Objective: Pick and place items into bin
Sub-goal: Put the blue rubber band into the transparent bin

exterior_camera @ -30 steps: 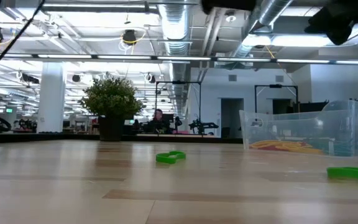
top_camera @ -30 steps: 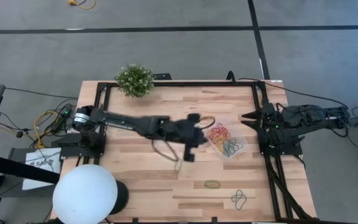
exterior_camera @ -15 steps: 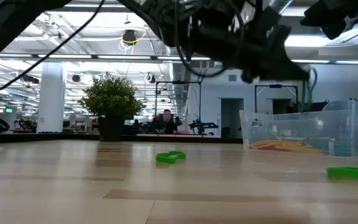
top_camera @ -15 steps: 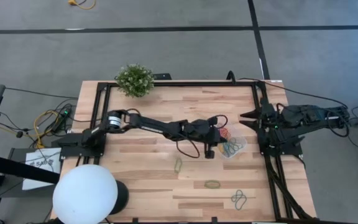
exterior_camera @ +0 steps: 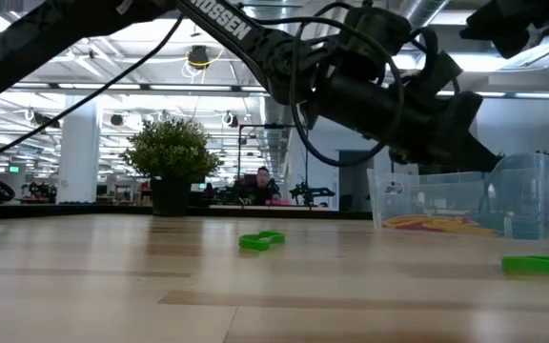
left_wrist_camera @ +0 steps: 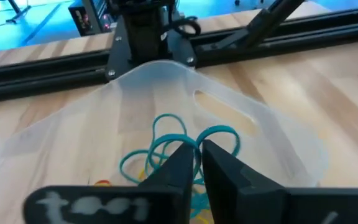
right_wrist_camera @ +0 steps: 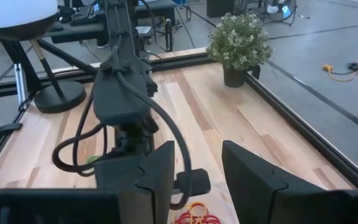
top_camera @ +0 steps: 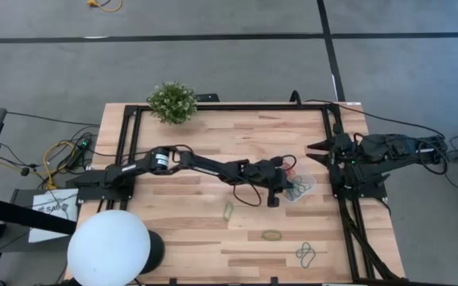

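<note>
The bin is a shallow clear container on the right part of the table, also in the left wrist view and the low view. Red, yellow and teal rubber bands lie in it. My left gripper reaches over the bin's left rim, its fingers only a slit apart on a teal band. Loose bands lie flat on the wood. My right gripper waits open at the table's right edge, holding nothing. My left gripper pinches the teal band's middle between its two fingertips. The fingers slant down into the bin from the table's left side. The band's two loops spread out to either side of the tips and hang above the other bands in the bin.
A potted plant stands at the far left corner. A white globe lamp stands at the near left corner. Black rails run along the table's sides. Loose bands lie on the wood between the bin and the near edge.
My left gripper has gone toward the table's right edge and down, from the middle of the table to the bin, tipping nose-down as it went. In the low view it has come into the picture from above and now stands in front of the bin.
</note>
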Robot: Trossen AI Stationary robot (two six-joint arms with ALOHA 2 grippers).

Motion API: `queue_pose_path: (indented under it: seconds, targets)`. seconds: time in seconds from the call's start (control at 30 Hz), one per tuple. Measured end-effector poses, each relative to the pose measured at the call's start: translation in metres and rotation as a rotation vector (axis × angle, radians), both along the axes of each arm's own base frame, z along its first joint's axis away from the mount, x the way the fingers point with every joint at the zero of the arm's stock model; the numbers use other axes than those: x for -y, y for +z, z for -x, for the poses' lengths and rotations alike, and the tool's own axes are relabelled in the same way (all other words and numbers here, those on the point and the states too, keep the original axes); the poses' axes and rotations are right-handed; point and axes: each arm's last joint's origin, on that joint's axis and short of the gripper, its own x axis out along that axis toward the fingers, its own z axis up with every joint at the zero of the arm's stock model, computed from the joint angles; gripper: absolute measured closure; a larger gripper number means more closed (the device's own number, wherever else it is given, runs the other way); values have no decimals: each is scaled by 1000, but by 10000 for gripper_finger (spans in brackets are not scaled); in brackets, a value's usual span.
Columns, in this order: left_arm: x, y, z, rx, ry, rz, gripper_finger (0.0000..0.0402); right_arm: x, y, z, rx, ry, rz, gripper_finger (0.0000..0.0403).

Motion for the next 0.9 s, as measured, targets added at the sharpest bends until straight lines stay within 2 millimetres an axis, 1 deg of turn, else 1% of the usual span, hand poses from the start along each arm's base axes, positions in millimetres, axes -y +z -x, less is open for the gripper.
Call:
queue_pose_path:
  seconds: [0.2, 0.3, 0.43, 0.57, 0.67, 0.73, 0.8, 0.9]
  targets:
    - [6, 6, -2, 56, -11, -1, 330, 0, 0, 0, 0, 0, 0, 274]
    - [11, 6, -1, 48, -8, 30, 310, 0, 0, 0, 1, -1, -3, 274]
    - [16, 9, 0, 40, 1, 90, 298, 0, 0, 0, 15, -27, -80, 274]
    - [20, 18, 1, 54, -23, 39, 296, 0, 1, 0, 29, -34, -107, 274]
    - [20, 20, 3, 5, -28, 23, 296, 0, 2, -1, 38, -34, -109, 274]
    - [20, 21, 3, -81, -30, 10, 296, 0, 3, -1, 53, -33, -113, 274]
    - [18, 26, 4, -176, -35, -37, 296, 0, 5, -1, 70, -32, -117, 274]
    - [16, 37, 5, -271, -11, -120, 296, 0, 6, -2, 80, -30, -99, 274]
